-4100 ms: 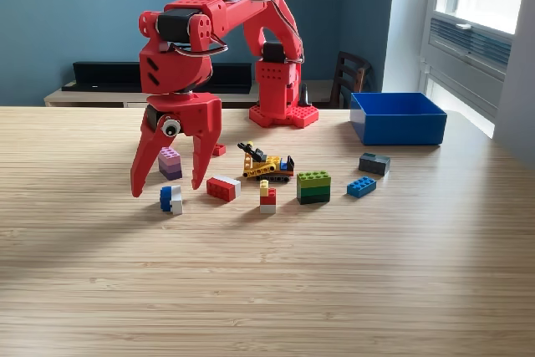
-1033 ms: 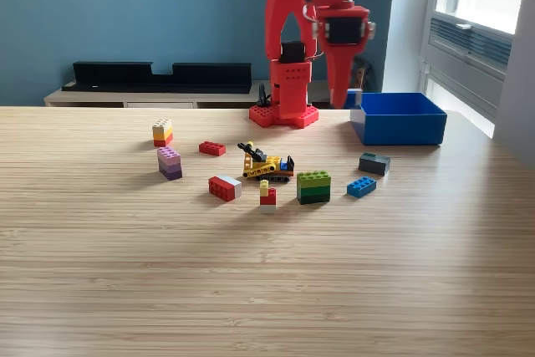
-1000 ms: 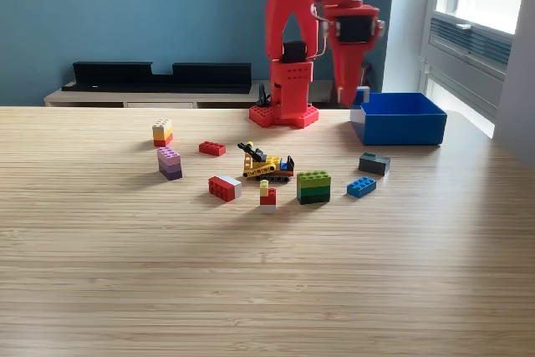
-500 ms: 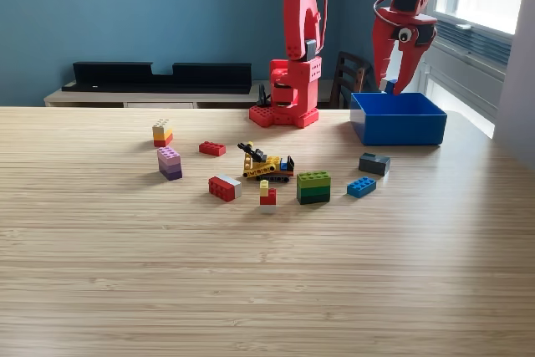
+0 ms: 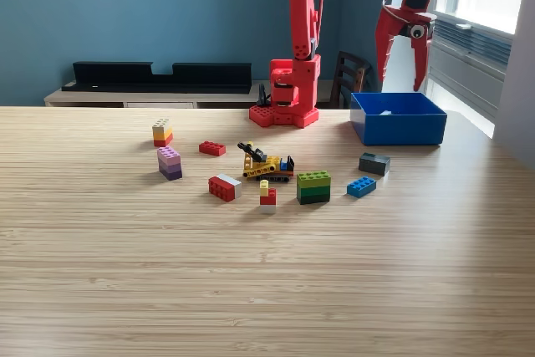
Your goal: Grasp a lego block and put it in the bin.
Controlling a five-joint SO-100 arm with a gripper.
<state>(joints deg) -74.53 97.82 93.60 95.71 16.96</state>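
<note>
The blue bin (image 5: 401, 130) stands at the exterior view's right, at the back of the wooden table. My red gripper (image 5: 399, 81) hangs just above it, open, with nothing between its fingers. A small pale piece (image 5: 386, 112) shows inside the bin. Loose lego blocks lie mid-table: a yellow-orange one (image 5: 162, 132), a purple one (image 5: 170, 163), a flat red one (image 5: 211, 149), a red-white one (image 5: 224, 187), a green one (image 5: 313, 187), a blue one (image 5: 361, 187) and a dark grey one (image 5: 374, 163).
The arm's red base (image 5: 284, 114) is fixed at the table's back edge. A small yellow lego vehicle (image 5: 267, 163) and a red-yellow stack (image 5: 267, 196) sit among the blocks. A dark chair (image 5: 349, 79) stands behind the table.
A few seconds ago the gripper was shut on a small blue-white block over the bin; now it has opened and risen slightly, and a pale piece lies in the bin.
</note>
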